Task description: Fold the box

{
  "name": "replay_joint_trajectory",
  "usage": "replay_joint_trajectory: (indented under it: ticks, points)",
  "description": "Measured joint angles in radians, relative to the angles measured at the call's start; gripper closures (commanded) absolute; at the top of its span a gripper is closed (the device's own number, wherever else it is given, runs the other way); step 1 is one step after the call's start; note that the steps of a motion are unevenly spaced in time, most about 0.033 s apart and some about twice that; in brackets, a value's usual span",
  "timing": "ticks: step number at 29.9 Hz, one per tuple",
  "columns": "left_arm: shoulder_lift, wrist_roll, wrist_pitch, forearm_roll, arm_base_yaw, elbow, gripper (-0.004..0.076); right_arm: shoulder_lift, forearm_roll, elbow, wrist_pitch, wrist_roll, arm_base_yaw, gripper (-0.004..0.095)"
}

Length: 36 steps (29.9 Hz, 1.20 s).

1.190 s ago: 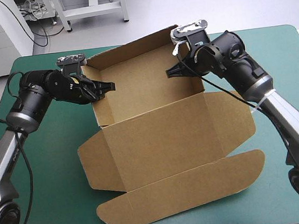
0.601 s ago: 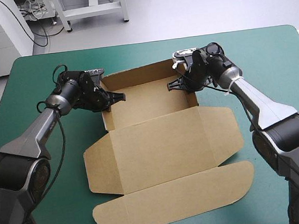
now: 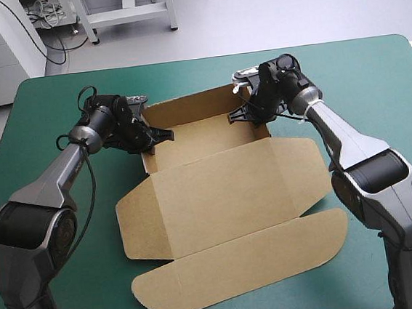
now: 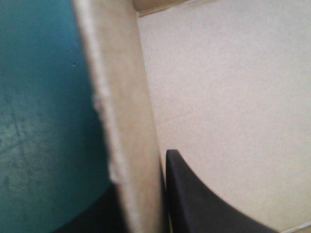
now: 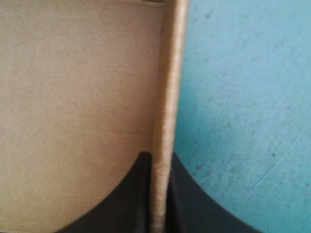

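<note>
Bench [image 3: 375, 87], teal-green cover. Box [image 3: 217, 190] sits mid-bench, tray end toward the far edge and the rest laid out flat toward the near edge.

Handling, my read: thin brown board, light, stiff across a panel but weak at the creases. It'll hinge wherever it's scored and will likely spring back if released before a tab is tucked. Surface looks matte, so slip shouldn't be a problem; crushing an edge is the bigger risk. Nothing pins it down, so a one-sided push would probably skate the whole sheet across the cover. Best hold is the one in use: one upright wall per side, near its top edge, both arms balanced. For the lid I'd take the long edge close to a crease, not a flap tip.

Looks: lid [image 3: 225, 196] is the biggest panel. It lies flat, with short end flaps [image 3: 136, 223] and a long round-cornered tuck flap [image 3: 245, 256] nearest the near edge. Beyond it is the tray: floor [image 3: 204, 136] showing, back wall [image 3: 187, 107], left wall [image 4: 121, 97] and right wall [image 5: 167, 73] all up. No dents or tears that I can see.

Left tool [image 3: 162, 134]: nearly closed on the left wall, one black finger inside the tray, one outside. Right tool [image 3: 240, 115]: same on the right wall, board sandwiched between its fingers.
</note>
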Motion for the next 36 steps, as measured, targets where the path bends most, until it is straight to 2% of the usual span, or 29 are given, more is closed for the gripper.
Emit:
replay_joint_trajectory:
  ticks: [4,7,13,20,26,33,36]
  points:
    - [0.016,0.061,0.059,0.004,0.0,-0.055,0.0377,0.027,0.002,-0.061,-0.016,-0.011,0.0,0.0552]
    - [0.034,0.089,0.1,-0.002,-0.001,-0.101,0.0326,0.035,0.01,-0.101,-0.015,-0.011,0.0,0.0508]
    - [0.064,0.069,0.2,-0.011,-0.012,-0.185,0.0326,0.035,0.011,-0.18,0.026,-0.011,0.0,0.0507]
    - [0.028,0.061,0.213,0.036,-0.015,-0.247,0.0327,0.015,-0.008,-0.212,0.054,-0.002,0.0,0.0505]
    - [-0.078,0.061,0.217,0.109,-0.016,-0.256,0.0327,-0.053,-0.036,-0.221,0.057,-0.002,0.002,0.0505]
    - [-0.242,0.061,0.224,0.053,-0.017,-0.256,0.0329,-0.152,-0.038,-0.221,0.064,-0.002,0.002,0.0505]
    - [-0.373,0.088,0.228,0.054,-0.018,-0.256,0.0374,-0.206,-0.05,-0.221,0.065,-0.002,0.002,0.0506]
